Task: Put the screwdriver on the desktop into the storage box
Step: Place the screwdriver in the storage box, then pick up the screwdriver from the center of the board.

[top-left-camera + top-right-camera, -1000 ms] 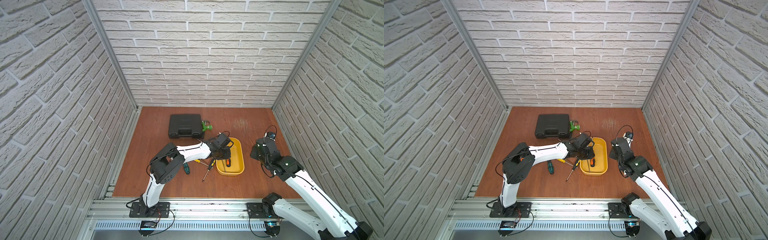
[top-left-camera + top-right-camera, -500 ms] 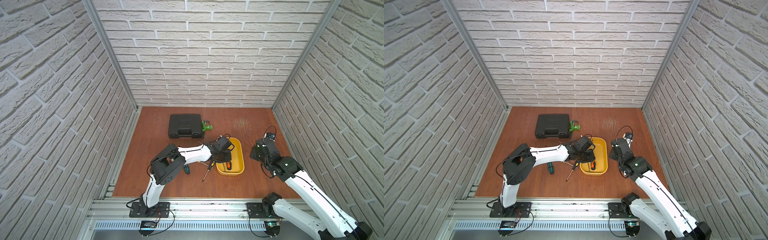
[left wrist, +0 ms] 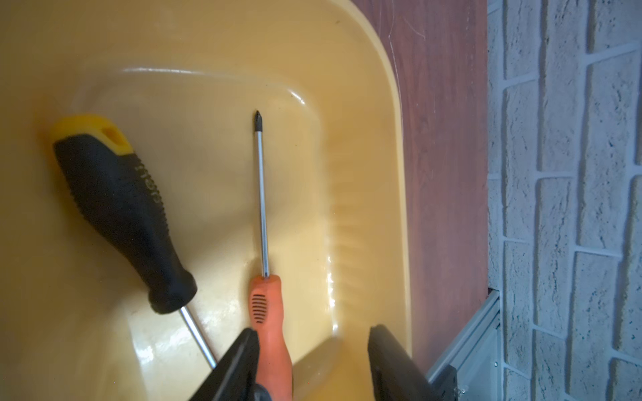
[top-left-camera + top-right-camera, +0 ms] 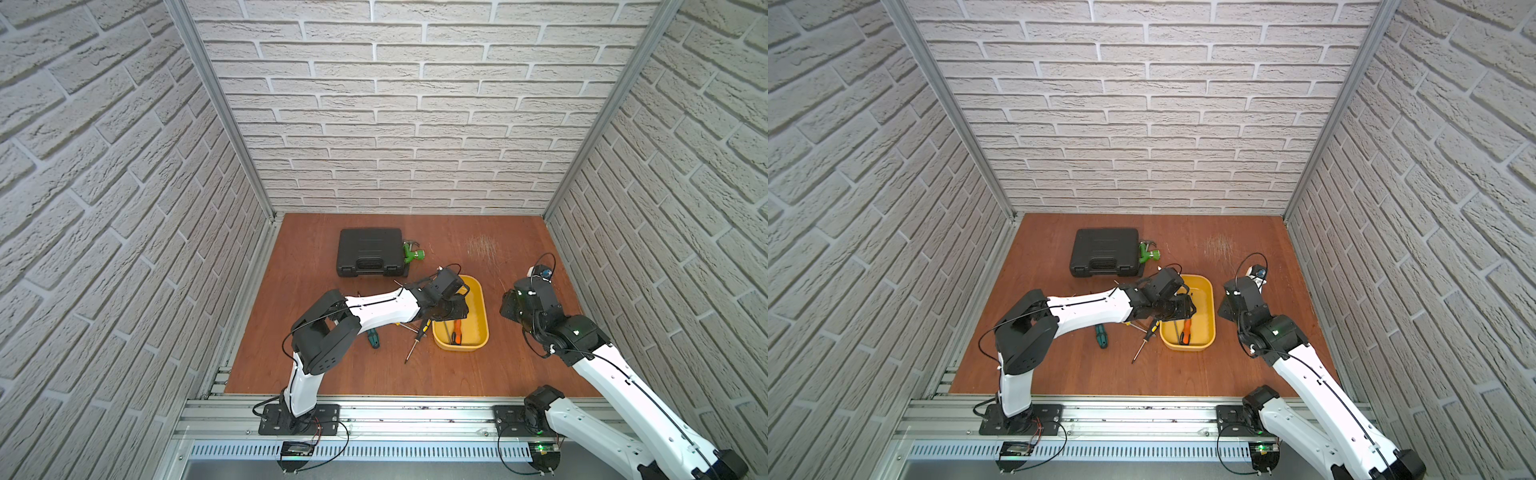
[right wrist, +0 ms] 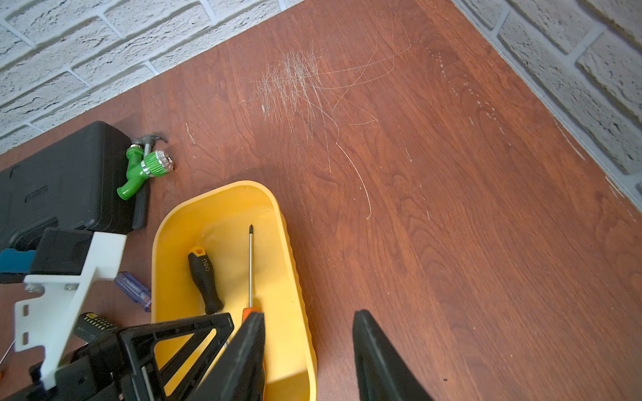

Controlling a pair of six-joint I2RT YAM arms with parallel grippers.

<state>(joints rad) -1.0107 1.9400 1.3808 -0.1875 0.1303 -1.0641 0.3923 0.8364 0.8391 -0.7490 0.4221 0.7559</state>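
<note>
Left pincer (image 3: 312, 330) part-open, orange screwdriver (image 3: 265, 305) unclamped between jaws

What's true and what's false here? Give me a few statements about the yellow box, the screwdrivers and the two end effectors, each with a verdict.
1. The orange-handled screwdriver lies inside the storage box. True.
2. It is the only screwdriver in the box. False: a black-and-yellow screwdriver lies beside it.
3. The left end effector is clamped on the orange handle. False: its jaws stand apart, with the handle beside one of them.
4. A green-handled screwdriver lies on the desktop, outside the box. True.
5. The right end effector holds a screwdriver. False: it is open and empty.
</note>
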